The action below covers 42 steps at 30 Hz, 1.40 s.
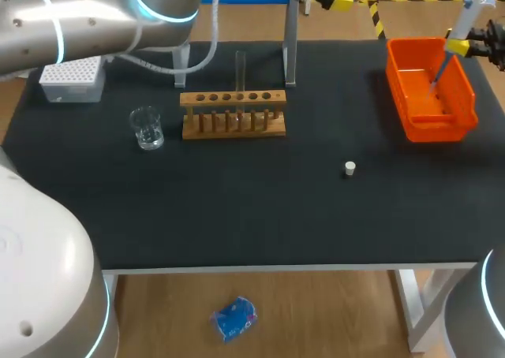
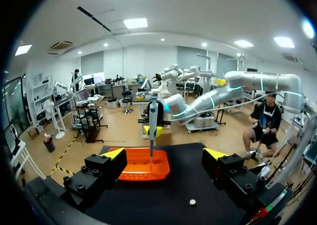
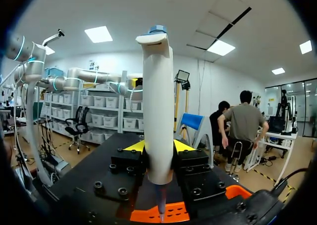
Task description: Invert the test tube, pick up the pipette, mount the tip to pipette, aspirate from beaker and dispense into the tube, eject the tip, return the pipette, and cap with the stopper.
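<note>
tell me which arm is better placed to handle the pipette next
Right. The right gripper is shut on the pipette, its lower end pointing into the orange bin. The left gripper is open, empty and apart from both.

Head cam: fixed, high & behind, looks down on the whole counter [image 1: 237,216] from far off; left wrist cam: low over the counter, faces across it twd the right arm's side, w/ the orange bin [image 2: 143,169] & pipette [image 2: 153,117] well ahead of the left end effector [image 2: 165,154]; right wrist cam: looks along the right end effector [image 3: 158,146], v. close on the pipette, orange bin just under; all 3 views share orange bin & pipette; head & left wrist also share the stopper [image 1: 349,167].
</note>
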Each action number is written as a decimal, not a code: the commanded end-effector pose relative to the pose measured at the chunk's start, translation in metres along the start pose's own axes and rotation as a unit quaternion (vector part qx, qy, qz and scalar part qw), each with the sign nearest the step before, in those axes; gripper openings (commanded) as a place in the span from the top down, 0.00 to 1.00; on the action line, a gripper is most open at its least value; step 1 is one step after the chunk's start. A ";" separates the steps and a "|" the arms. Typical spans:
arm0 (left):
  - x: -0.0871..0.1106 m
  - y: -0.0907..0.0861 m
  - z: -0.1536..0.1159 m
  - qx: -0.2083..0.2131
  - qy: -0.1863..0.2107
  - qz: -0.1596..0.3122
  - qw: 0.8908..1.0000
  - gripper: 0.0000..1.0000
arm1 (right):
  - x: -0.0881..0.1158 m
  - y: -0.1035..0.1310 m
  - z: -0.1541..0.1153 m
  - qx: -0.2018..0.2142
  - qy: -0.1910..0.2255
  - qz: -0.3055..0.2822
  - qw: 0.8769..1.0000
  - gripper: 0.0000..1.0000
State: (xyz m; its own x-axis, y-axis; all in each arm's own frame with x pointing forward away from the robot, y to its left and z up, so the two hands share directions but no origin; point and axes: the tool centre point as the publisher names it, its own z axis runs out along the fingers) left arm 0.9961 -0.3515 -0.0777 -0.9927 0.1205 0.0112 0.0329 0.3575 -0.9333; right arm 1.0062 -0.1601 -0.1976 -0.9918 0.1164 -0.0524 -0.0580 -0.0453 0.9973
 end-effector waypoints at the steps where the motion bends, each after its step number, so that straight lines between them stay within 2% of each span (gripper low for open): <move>1: -0.008 -0.001 0.000 -0.001 0.022 0.000 1.000 0.00 | -0.001 0.000 -0.001 0.000 0.002 0.000 1.000 1.00; 20: -0.009 -0.003 0.002 -0.002 0.021 -0.001 1.000 0.00 | -0.001 0.000 -0.001 0.000 0.002 0.000 1.000 1.00; 33: -0.038 -0.034 0.057 -0.040 0.032 -0.007 0.999 0.00 | -0.001 0.000 -0.001 0.000 0.002 0.000 1.000 1.00; 42: -0.056 -0.051 0.093 -0.058 0.067 0.011 0.996 0.00 | -0.001 0.000 -0.001 0.000 0.002 0.000 1.000 1.00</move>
State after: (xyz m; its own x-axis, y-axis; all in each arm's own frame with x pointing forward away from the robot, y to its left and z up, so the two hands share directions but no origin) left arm 1.0217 -0.4454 -0.0668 -0.9810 0.1929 0.0211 0.0646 0.4270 -0.9019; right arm 1.0062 -0.1601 -0.1977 -0.9918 0.1162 -0.0525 -0.0581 -0.0452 0.9973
